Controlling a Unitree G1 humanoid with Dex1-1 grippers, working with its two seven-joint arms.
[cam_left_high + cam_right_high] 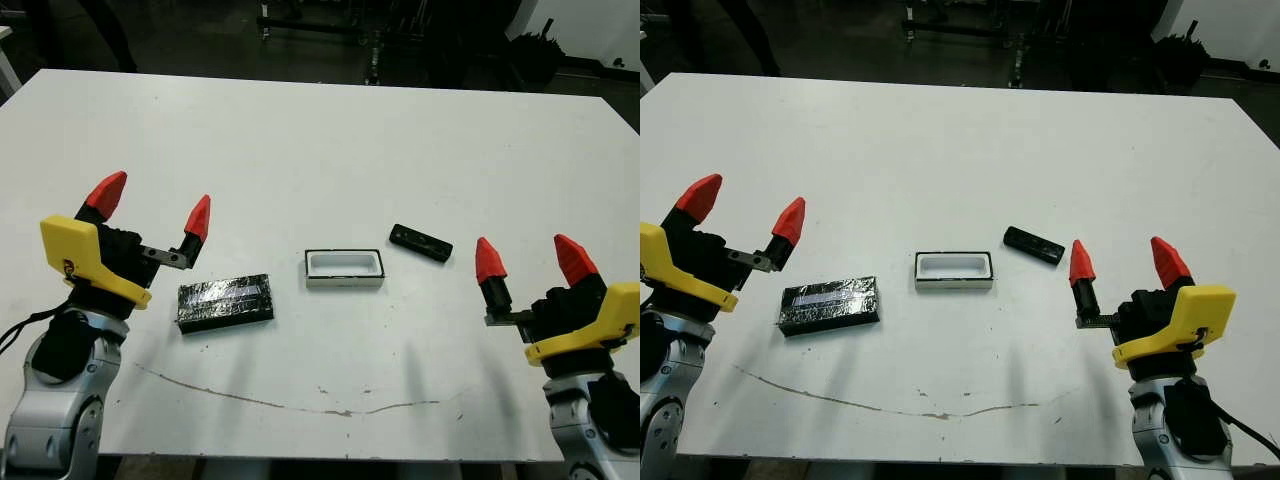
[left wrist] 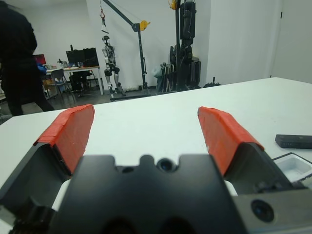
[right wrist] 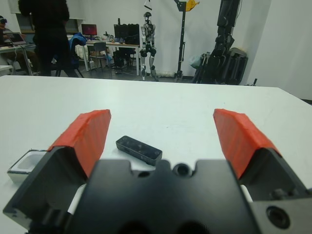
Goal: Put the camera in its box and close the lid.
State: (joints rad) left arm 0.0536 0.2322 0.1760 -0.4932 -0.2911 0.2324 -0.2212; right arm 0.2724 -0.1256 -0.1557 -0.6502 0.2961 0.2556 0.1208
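Left eye view: the box [image 1: 345, 268] sits open at centre frame on the white table [image 1: 320, 140], the lid [image 1: 226, 301] lying to its left and the camera [image 1: 421, 242] just right, all apart. The left gripper [image 1: 155, 212] at left edge and right gripper [image 1: 530, 260] at lower right both hover spread, empty.

Right wrist view: the camera lies between the spread fingers [image 3: 87, 136], on the table beyond them.

Open lanes around three separated items

We see bare surface [image 1: 330, 150] around the lid [image 1: 226, 301], box [image 1: 345, 268] and camera [image 1: 421, 242]; they lie apart, with passable gaps between them, and nothing stands over the box's open top.
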